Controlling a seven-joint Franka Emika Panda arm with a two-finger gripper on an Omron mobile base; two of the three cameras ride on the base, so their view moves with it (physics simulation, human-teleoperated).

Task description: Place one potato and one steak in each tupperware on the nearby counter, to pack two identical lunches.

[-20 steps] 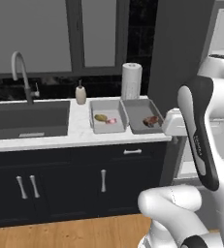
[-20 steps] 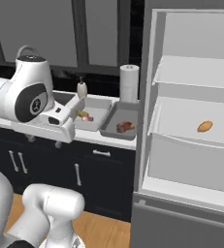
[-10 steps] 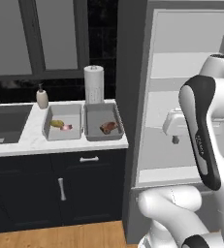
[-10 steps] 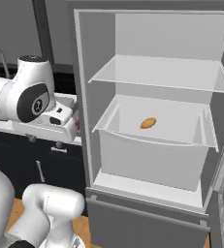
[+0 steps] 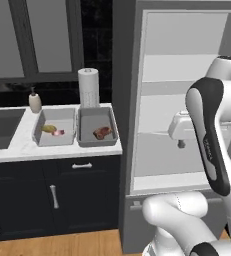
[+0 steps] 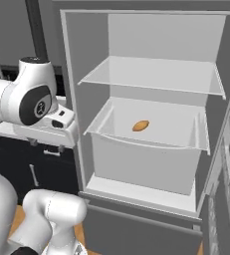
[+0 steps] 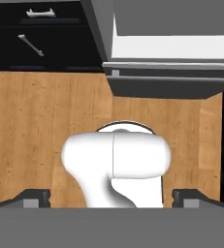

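Observation:
Two grey tupperware trays stand side by side on the white counter [image 5: 62, 149]. The left tupperware [image 5: 42, 139] holds a yellowish potato [image 5: 48, 129] and a small pinkish piece beside it. The right tupperware [image 5: 94, 141] holds a reddish steak [image 5: 102, 132]. Another potato [image 6: 141, 125] lies on top of the clear drawer of the open fridge [image 6: 151, 149]. My gripper [image 6: 47, 145] hangs in front of the fridge, left of the drawer, pointing down. In the hand view its fingertips [image 7: 36, 197] stand wide apart, open, with nothing between them, over the wooden floor.
A paper towel roll [image 5: 88, 87] and a soap bottle [image 5: 35, 102] stand behind the trays. The dark sink [image 5: 2, 127] lies at the far left. A glass shelf [image 6: 151, 74] spans the fridge above the drawer. Black cabinets [image 5: 52, 195] run under the counter.
The whole picture has slid left as the base drove right, from the sink and counter to the open fridge. The arm keeps the same pose.

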